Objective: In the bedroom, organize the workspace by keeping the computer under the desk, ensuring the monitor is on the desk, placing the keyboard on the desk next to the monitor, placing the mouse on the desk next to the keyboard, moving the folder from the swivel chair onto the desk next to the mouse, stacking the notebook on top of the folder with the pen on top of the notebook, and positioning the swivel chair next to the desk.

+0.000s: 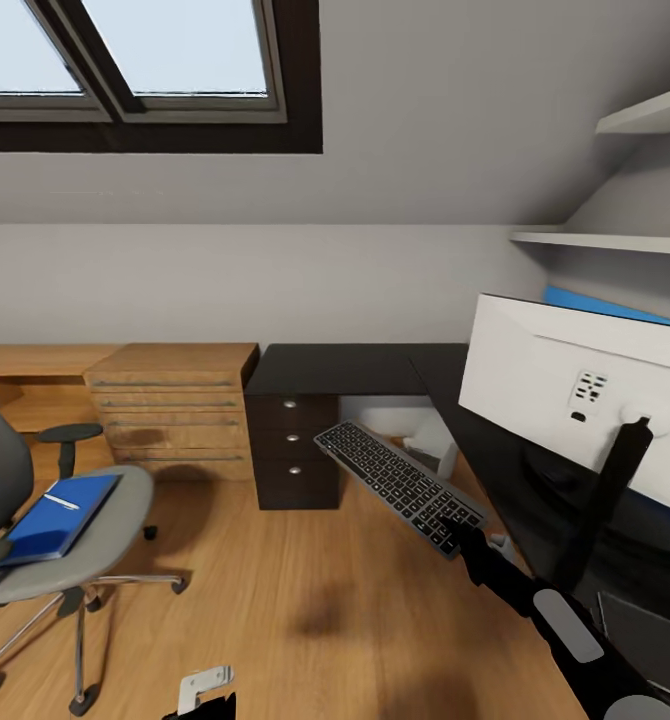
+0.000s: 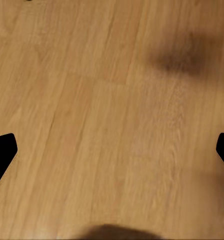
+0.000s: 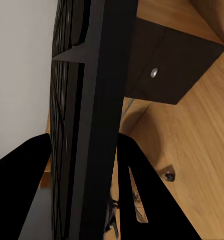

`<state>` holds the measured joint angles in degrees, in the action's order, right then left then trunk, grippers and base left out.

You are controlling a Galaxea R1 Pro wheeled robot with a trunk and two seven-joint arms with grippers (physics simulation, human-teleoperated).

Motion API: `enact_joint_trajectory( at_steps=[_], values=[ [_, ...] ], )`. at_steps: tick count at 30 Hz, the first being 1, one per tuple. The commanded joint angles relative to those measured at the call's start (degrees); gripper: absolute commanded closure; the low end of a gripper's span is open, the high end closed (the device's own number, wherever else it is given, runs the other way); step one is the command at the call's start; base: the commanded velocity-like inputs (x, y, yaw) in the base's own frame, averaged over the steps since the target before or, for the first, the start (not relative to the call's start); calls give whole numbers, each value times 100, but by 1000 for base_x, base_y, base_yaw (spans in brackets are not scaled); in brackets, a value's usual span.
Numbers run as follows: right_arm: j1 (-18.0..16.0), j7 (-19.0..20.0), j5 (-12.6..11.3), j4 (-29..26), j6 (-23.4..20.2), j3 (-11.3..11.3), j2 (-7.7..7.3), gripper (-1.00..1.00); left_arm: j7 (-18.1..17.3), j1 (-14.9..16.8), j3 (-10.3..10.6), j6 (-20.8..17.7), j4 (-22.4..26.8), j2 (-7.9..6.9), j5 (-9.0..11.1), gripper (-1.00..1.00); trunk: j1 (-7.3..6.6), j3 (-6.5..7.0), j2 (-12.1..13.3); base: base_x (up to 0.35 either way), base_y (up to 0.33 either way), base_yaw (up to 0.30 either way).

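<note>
Head view: black slab keyboard with grey keys (image 1: 400,485) held in the air above the wooden plank floor (image 1: 305,620), gripped at its near end by the black right gripper (image 1: 465,535). Keyboard tilted, far end pointing toward the dark drawer unit (image 1: 295,445). Dark L-shaped bench (image 1: 365,368) just beyond and to the right of it. White flat monitor (image 1: 585,390) standing on the bench on a black stand, seen from the rear. Grey swivel chair (image 1: 70,545) well apart at the left, carrying the blue folder (image 1: 60,515) with a white pen (image 1: 62,502) on top. Left gripper (image 1: 205,690) low at the picture's lower edge, over bare floor.

Left wrist view: two black fingertips (image 2: 2,152) spread wide at either edge, nothing between them but floor. Jaws open and empty.

Right wrist view: keyboard (image 3: 86,120) seen edge-on, clamped between two black fingers (image 3: 21,195). Jaws closed on the keyboard. Drawer unit (image 3: 172,65) and floor behind.

Step in hand, by judgement: carrying the keyboard to the bench. Next move: lift clear of the bench edge, level the keyboard, set down flat beside the monitor stand without striking the screen. Folder, pen and chair not yet dealt with.
</note>
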<state>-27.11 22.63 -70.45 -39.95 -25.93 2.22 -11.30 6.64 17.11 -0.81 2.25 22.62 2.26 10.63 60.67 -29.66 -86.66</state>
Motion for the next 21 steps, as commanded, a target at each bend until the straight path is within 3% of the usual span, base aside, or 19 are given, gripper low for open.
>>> enact_joint_trajectory(
  at_steps=[1,7,15,21],
  values=[
    [-4,4,-65,-2,-19,15,-6,100,5,3,-7,20,-3,3,38,-100,3,-6,-3,332,104,0],
    [-4,7,-65,-16,-24,15,-11,100,18,3,-12,21,-3,-4,44,-100,3,-6,-3,243,115,0],
    [-4,5,-65,-38,-19,-6,-16,100,-1,3,-15,168,-3,-6,44,-100,3,-6,-3,18,10,0],
    [-4,4,-65,-39,-17,14,-13,100,12,3,-10,340,-85,-6,45,-100,-129,102,238,0,0,0]
  ],
)
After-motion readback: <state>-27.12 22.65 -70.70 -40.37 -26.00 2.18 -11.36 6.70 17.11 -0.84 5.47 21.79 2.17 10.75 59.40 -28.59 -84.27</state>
